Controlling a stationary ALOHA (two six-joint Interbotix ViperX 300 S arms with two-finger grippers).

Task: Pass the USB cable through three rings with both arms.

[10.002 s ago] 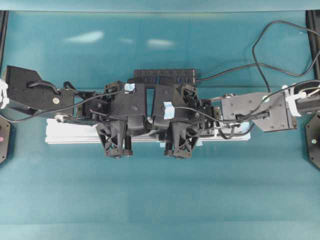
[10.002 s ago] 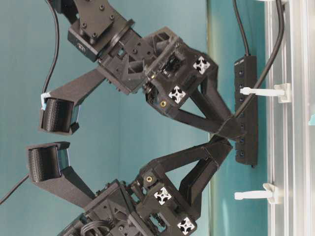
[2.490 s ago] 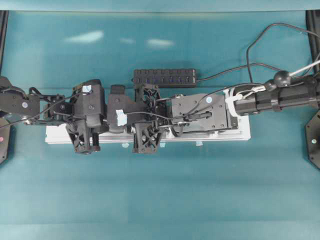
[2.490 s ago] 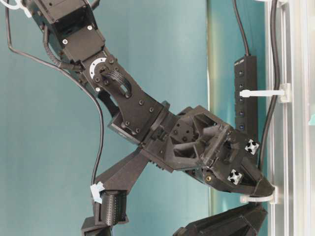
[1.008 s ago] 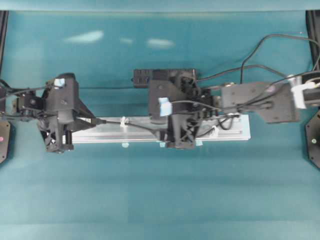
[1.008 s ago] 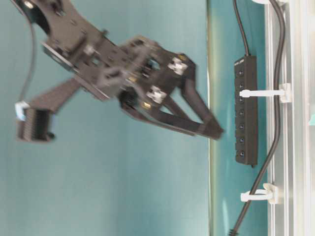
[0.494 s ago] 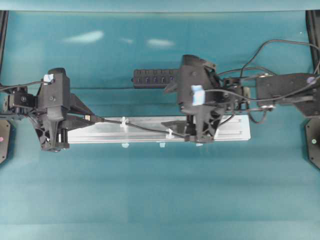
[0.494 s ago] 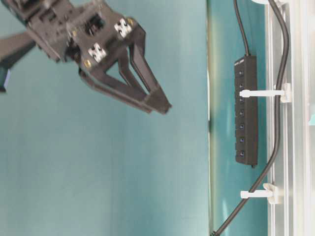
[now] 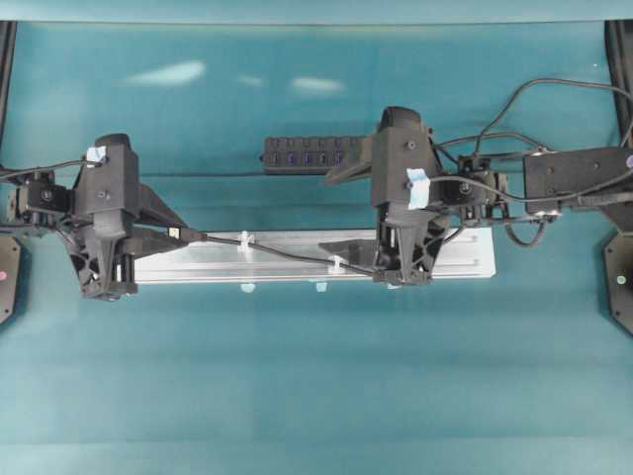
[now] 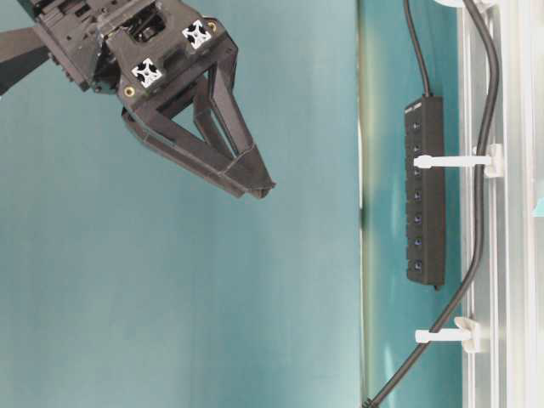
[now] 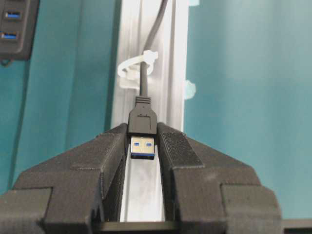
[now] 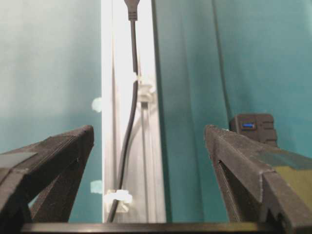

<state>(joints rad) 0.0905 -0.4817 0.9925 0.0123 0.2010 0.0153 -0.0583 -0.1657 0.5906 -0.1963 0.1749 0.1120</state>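
USB cable [image 9: 267, 248], thin and black, lies along the ribbed silver rail [image 9: 198, 269] through the small whitish rings [image 9: 245, 240], its metal plug pinched in the left tool [image 11: 143, 146]. The right tool [image 12: 148, 134] hangs wide and empty above. Whether the third ring is threaded, I can't tell. A hard tug could snap a flimsy loop.

Brushed silver metal rail [image 9: 297, 259], matt black ribbed fingers [image 11: 175, 151], whitish translucent plastic rings [image 11: 134, 68].
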